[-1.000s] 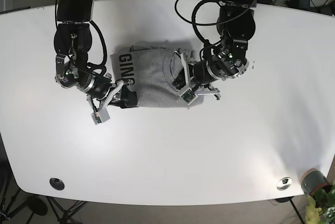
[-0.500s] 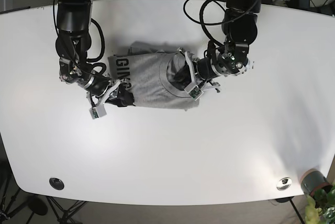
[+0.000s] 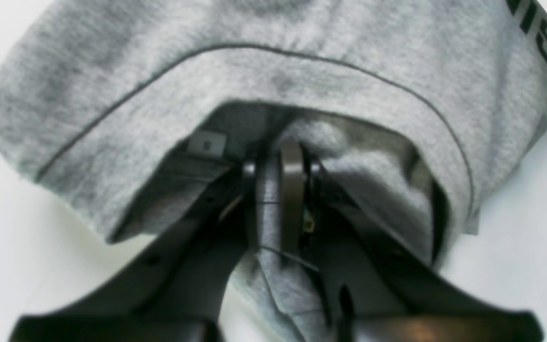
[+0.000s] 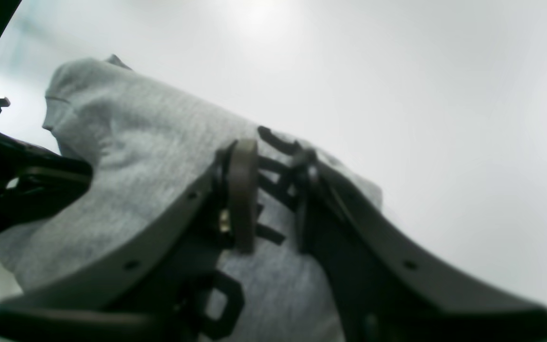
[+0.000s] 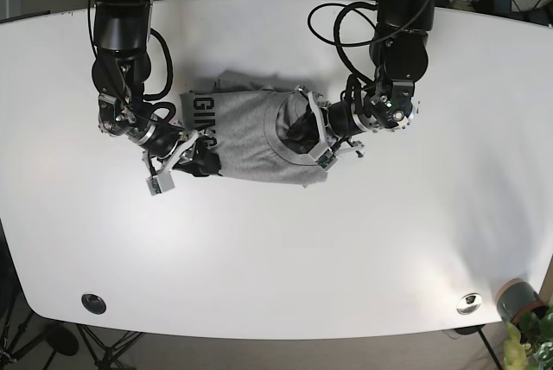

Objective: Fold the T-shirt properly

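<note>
Right gripper (image 5: 200, 156) on the left, fingers (image 4: 242, 190) clamped on the shirt's (image 5: 251, 132) lettered edge; the grey shirt lies bunched mid-tabletop (image 5: 276, 249); left gripper (image 5: 308, 132) on the right, fingers (image 3: 291, 190) pinching cloth inside the collar.

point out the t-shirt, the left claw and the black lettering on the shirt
t-shirt (image 5: 251, 132), base view, on the flat grey middle of the fabric.
left claw (image 3: 283, 156), left wrist view, between its fingertips, closed on a bunch of cloth inside the neck opening.
black lettering (image 5: 204, 121), base view, on the letters near the shirt's edge.
</note>
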### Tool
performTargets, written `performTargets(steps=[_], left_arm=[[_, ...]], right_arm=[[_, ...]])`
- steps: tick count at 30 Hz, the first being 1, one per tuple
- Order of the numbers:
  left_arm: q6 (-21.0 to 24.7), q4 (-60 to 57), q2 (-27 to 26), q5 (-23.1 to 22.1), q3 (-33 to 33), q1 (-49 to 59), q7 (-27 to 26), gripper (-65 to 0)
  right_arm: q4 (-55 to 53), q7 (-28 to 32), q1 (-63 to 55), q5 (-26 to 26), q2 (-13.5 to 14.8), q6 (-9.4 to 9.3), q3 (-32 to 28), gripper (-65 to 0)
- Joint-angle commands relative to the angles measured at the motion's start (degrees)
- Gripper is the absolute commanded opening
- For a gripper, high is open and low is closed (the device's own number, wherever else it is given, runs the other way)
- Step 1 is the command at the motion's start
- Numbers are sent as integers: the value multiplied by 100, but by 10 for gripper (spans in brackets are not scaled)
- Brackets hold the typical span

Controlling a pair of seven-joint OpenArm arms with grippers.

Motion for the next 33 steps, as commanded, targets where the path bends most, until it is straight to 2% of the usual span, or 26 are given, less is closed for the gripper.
performTargets(steps=[1, 7, 14, 17, 23, 30, 33], left_arm=[[119, 220, -47, 330, -14, -18, 372, -606], [119, 1310, -3, 330, -374, 9, 399, -606], [119, 2233, -3, 357, -427, 290, 548, -606], [119, 2453, -3, 339, -427, 466, 698, -606], [119, 2549, -29, 339, -427, 967, 759, -606], [119, 1679, -38, 330, -444, 1011, 680, -606], [119, 1310, -38, 330, -444, 774, 381, -606]], right_arm=[[473, -215, 83, -17, 53, -9, 33, -528], [1387, -892, 127, -70, 53, -53, 296, -528], [1361, -971, 329, -131, 167, -61, 305, -528], [1088, -900, 469, -413, 167, -17, 305, -528], [464, -276, 522, -931, 62, 0, 305, -528], [42, 128, 496, -993, 62, 0, 305, -528], [33, 154, 487, -993, 53, 0, 305, -528]])
